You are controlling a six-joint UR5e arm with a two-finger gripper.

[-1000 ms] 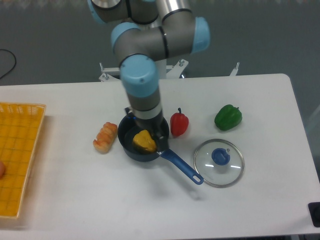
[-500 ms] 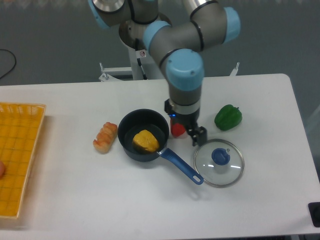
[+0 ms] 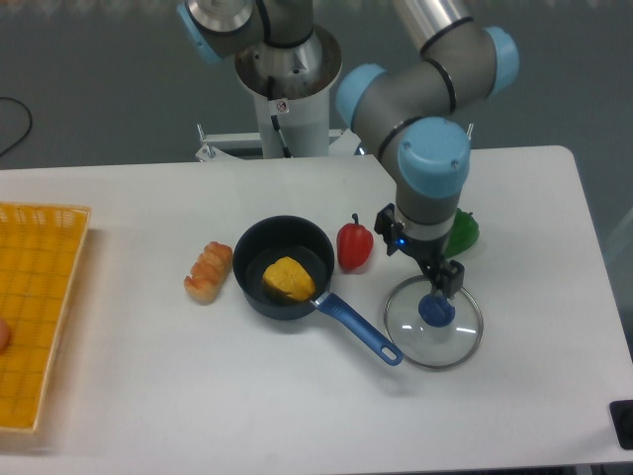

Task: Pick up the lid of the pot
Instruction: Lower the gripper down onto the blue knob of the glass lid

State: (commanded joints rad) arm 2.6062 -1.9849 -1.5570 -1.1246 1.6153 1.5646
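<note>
The gripper [image 3: 422, 259] hangs from the arm just behind the lid's blue knob in the image, its two dark fingers apart and nothing between them. The pot lid [image 3: 425, 348] is clear glass with a metal rim and lies on the table, right of the pan's handle. Its blue knob [image 3: 436, 310] faces up at the lid's middle, with the right-hand finger close to it in the image. The height of the fingers above the lid is hard to tell.
A black pan [image 3: 255, 246] with a blue handle [image 3: 358, 326] holds a yellow-orange item [image 3: 288, 279]. A red pepper [image 3: 354, 243] is left of the gripper. The arm partly covers a green pepper [image 3: 468, 235]. Brown food [image 3: 209, 272] and a yellow basket [image 3: 40, 322] are farther left.
The arm and gripper have moved right, from over the pan, past the red pepper, to the lid's rear side. The lid and the other objects have stayed put.
</note>
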